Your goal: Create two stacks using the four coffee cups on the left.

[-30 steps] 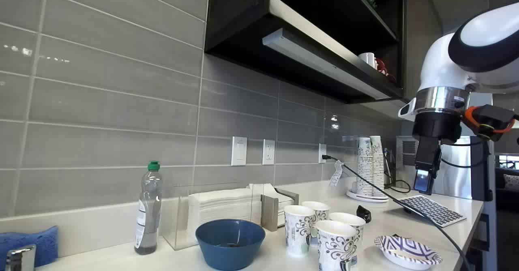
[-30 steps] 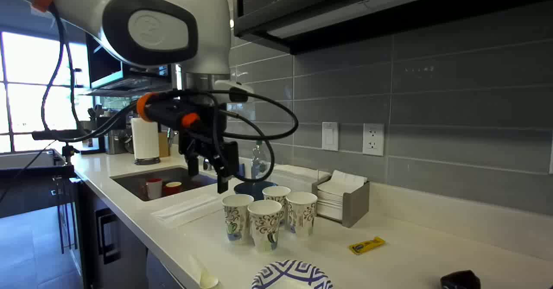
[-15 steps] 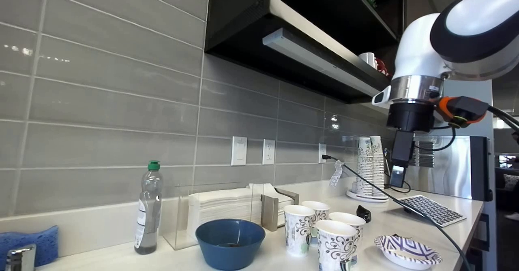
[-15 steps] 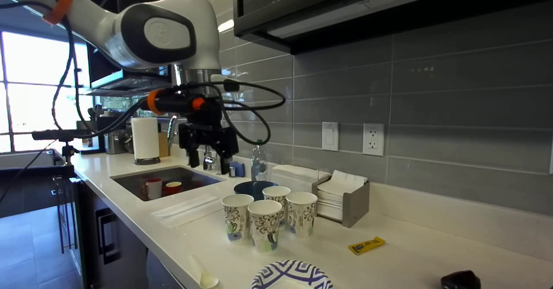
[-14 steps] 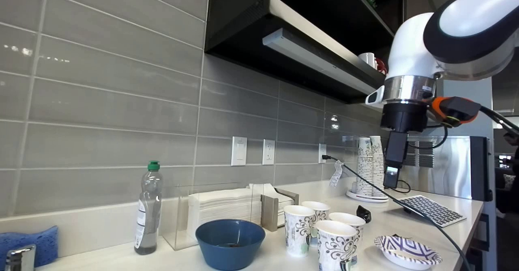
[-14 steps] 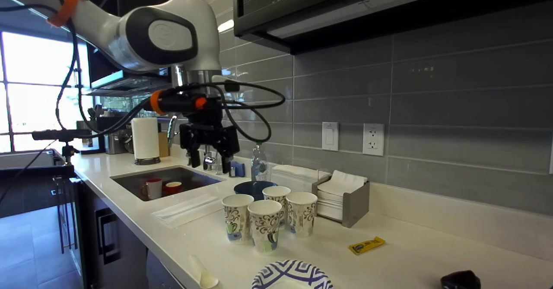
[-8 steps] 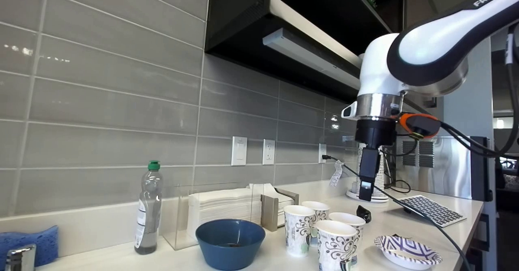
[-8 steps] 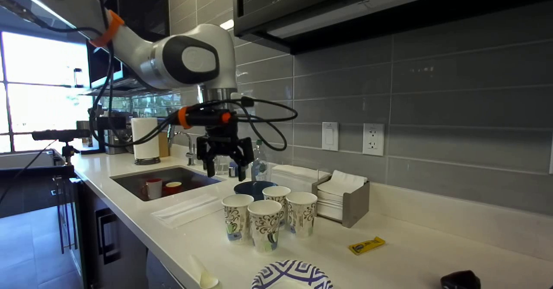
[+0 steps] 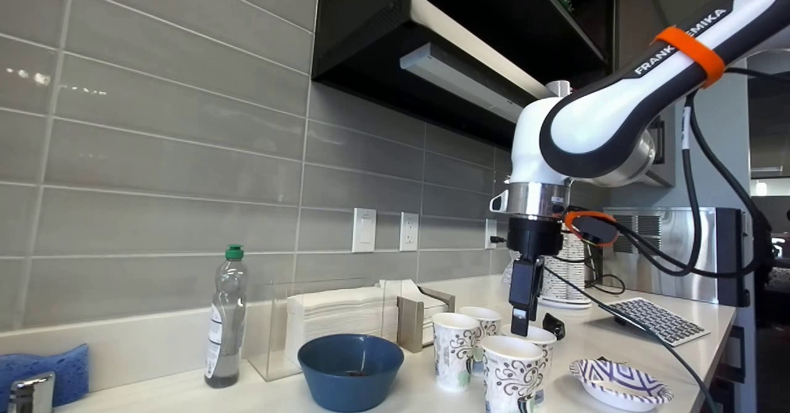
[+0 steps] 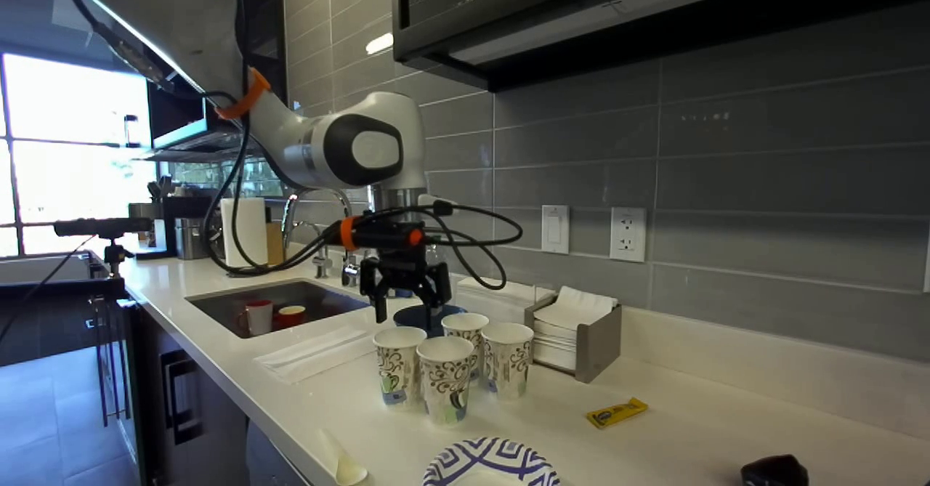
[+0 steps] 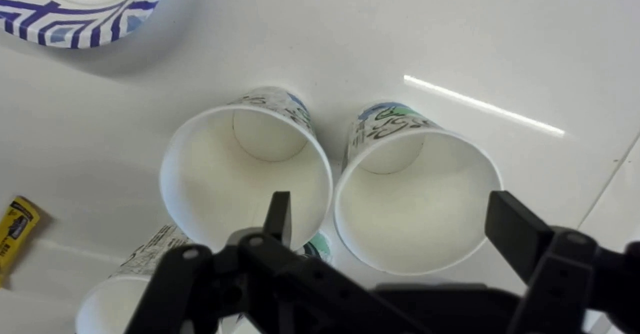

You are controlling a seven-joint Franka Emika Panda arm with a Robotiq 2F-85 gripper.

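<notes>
Wrist view, centre of the frame, looks down into the white insides of the centre-left coffee cup point(image 11: 225, 184) and, just beside it, the centre-right coffee cup point(image 11: 420, 209), right to the bottoms, which the exterior views hide. A third, the lower-left coffee cup point(image 11: 110, 304), gives part of its rim there; the fourth sits mostly behind the jaws, a patch of green print showing. In an exterior view all four cups point(image 10: 445, 384) stand upright in a close cluster, lower centre, on the table point(image 10: 690, 435). A yellow packet point(image 10: 616, 413) lies to their right; the wrist view catches it at its left edge, below the patterned plate point(image 11: 90, 24). In an exterior view the blue bowl point(image 9: 349, 385) shows whole at lower centre, and a keyboard point(image 9: 657, 320) lies at the right.

Between the jaws, as the wrist view has it, lies the mouth of the centre-right coffee cup; the tip at left of the frame overlaps the mouth of the centre-left one, and the tip at right overlaps the right-hand rim of the cup between. In both exterior views the tips hang low over the cluster.

The jaws are spread wide, pointing down, and hold nothing. Whether either tip touches a rim, I cannot tell.
</notes>
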